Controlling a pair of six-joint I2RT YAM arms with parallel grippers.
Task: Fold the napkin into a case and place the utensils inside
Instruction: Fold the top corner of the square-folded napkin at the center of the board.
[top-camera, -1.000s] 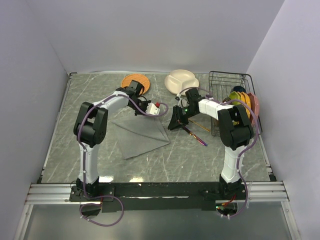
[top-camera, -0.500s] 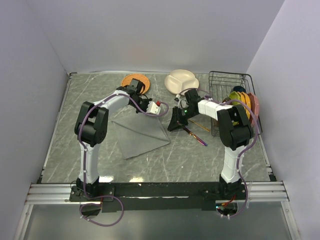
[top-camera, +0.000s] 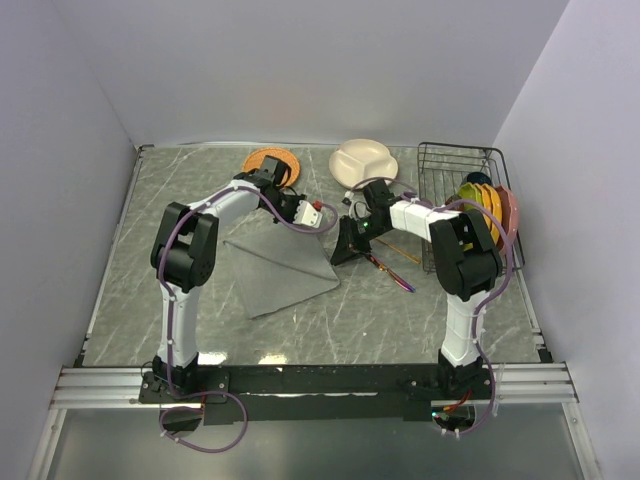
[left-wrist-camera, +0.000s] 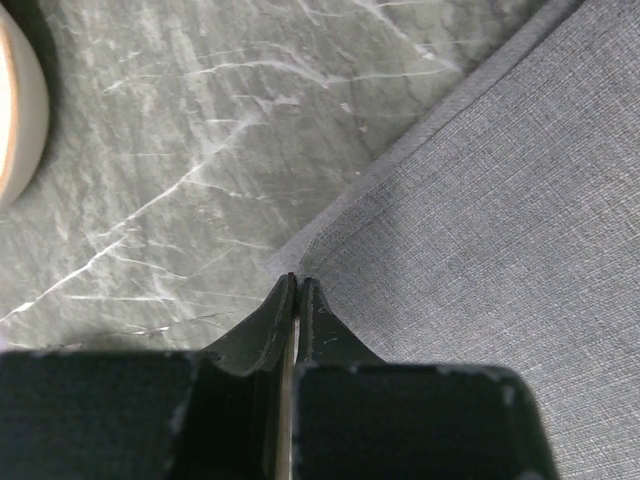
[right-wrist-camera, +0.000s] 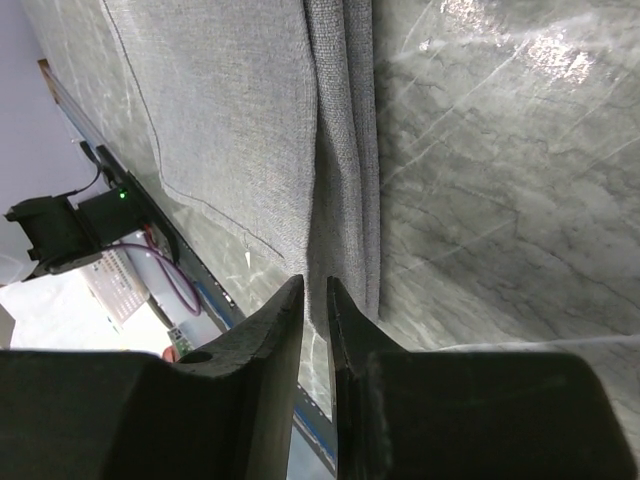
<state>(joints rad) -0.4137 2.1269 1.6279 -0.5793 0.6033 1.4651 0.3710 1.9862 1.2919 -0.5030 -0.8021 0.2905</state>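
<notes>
Where napkin (top-camera: 280, 280) lies, left end effector (left-wrist-camera: 297, 284) pressed together at its edge, right end effector (right-wrist-camera: 316, 286) slightly spread

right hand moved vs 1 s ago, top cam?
Yes, slightly. In the top view the right hand has shifted left, away from the wire rack and closer to the napkin.

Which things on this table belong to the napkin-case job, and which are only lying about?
For the job: grey napkin, purple knife, gold spoon.
Lying about: orange woven mat, cream divided plate, wire rack, coloured plates in it.
</notes>
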